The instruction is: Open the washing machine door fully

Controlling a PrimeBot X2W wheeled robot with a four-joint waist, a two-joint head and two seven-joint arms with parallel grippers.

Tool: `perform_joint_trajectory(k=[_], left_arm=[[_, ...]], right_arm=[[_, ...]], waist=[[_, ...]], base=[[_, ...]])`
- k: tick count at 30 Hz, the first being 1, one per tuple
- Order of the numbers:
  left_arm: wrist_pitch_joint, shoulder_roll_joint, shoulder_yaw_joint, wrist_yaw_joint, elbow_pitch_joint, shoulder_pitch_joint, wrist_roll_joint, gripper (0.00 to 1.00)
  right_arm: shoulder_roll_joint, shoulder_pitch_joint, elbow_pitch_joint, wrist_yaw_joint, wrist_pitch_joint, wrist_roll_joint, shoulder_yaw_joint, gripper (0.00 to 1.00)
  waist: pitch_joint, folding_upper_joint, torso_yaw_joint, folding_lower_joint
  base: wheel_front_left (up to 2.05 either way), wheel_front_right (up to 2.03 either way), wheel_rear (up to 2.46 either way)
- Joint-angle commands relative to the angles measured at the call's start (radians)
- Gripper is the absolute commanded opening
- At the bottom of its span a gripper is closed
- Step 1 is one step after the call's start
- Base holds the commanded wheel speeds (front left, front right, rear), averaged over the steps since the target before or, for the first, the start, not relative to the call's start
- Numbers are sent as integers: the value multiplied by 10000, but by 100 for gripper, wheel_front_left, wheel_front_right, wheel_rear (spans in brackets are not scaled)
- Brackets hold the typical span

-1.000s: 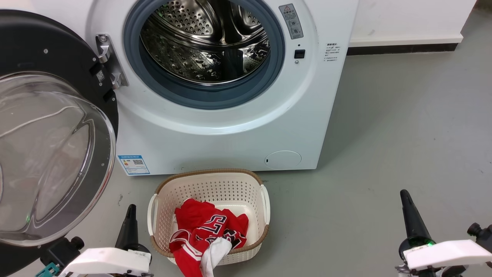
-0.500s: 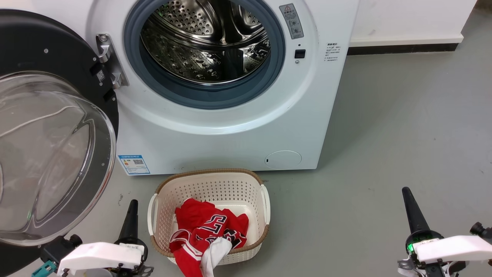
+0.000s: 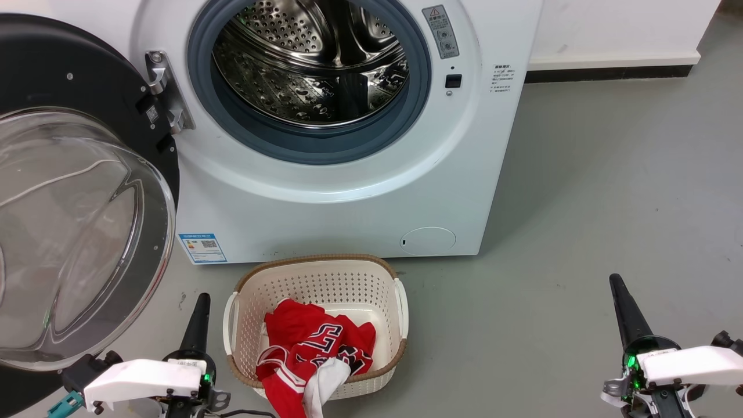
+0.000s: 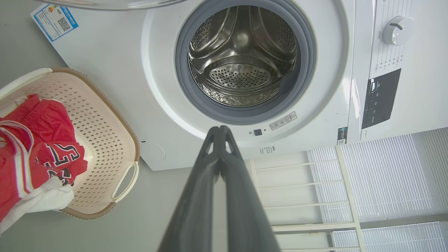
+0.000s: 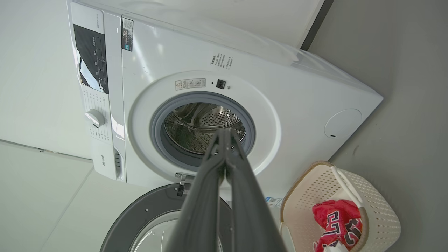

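Note:
The white washing machine (image 3: 325, 197) stands ahead with its steel drum mouth uncovered. Its door (image 3: 75, 232), a black disc with a bulging clear glass bowl, is swung wide to the left on a metal hinge (image 3: 165, 93). My left gripper (image 3: 202, 299) is shut, low on the floor side just below the door's lower rim and left of the basket, touching nothing. My right gripper (image 3: 614, 280) is shut at the lower right, far from the machine. In the wrist views, the left gripper (image 4: 219, 128) and right gripper (image 5: 224, 130) show fingertips pressed together, pointing at the machine (image 4: 157, 105) (image 5: 280, 105). The door (image 5: 154, 217) appears under the drum in the right wrist view.
A cream perforated laundry basket (image 3: 316, 278) with red and white clothes (image 3: 313, 348) sits on the grey floor right before the machine. Open floor (image 3: 580, 203) spreads to the right, up to a white wall with a dark skirting.
Both grippers have drifted slightly; the left and right grippers' tips rose a little in the head view. The door has not moved.

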Motion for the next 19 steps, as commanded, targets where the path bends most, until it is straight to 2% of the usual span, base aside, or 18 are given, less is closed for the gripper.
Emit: perform_joint_trajectory(k=[1,19], left_arm=[[56,19,23,-80,-10,-205,-179,0],[438,21,127,-215,196,-452,-1719,0]], right_arm=[[-36,-202,-4,-2,53,185,-36,0],[4,-470,257,-2,464,1627,-221,0]], waist=[[0,-1,1,0],[5,-1,9,0]], base=[[0,0,0],[0,0,0]])
